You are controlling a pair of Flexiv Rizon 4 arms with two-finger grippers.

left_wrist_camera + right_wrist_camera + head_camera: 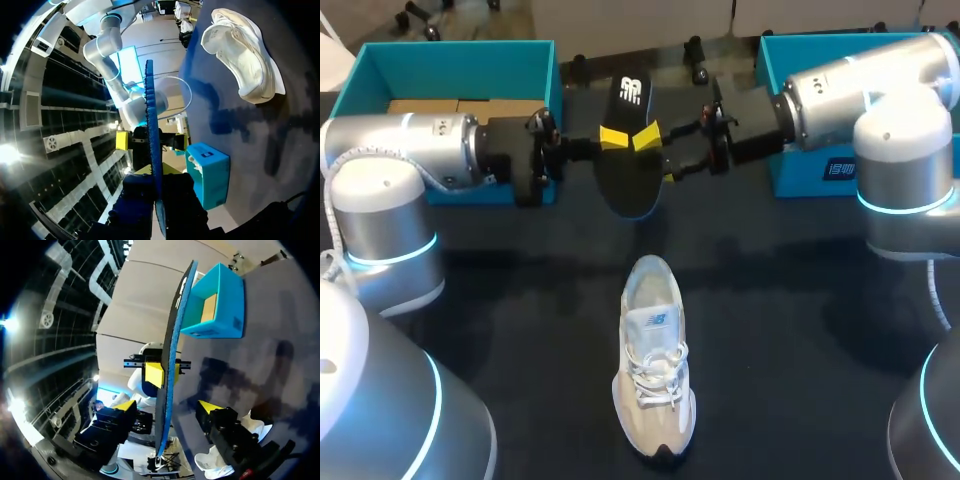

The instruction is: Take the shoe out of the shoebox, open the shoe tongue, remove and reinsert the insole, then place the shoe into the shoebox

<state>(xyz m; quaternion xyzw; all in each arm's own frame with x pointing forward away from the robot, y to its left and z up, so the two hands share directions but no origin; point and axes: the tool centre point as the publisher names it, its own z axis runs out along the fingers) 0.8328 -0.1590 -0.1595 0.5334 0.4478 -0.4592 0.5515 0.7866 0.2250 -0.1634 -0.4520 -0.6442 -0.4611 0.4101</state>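
Note:
A black insole (630, 150) with a blue underside hangs in the air behind the middle of the table. My left gripper (615, 137) is shut on it from the left. In the left wrist view the insole (152, 145) stands edge-on, rising out of my left gripper (156, 172). My right gripper (658, 157) comes in from the right and is open, with one finger on each side of the insole (167, 385), neither touching it. The right gripper (166, 407) faces the left gripper's fingertips (155, 374). The white shoe (653, 370) lies on the table nearer the front, laces up.
A teal shoebox (450, 70) with brown card inside stands at the back left behind my left arm. A second teal box (800, 110) stands at the back right, partly hidden by my right arm. The dark table (800, 330) stretches around the shoe.

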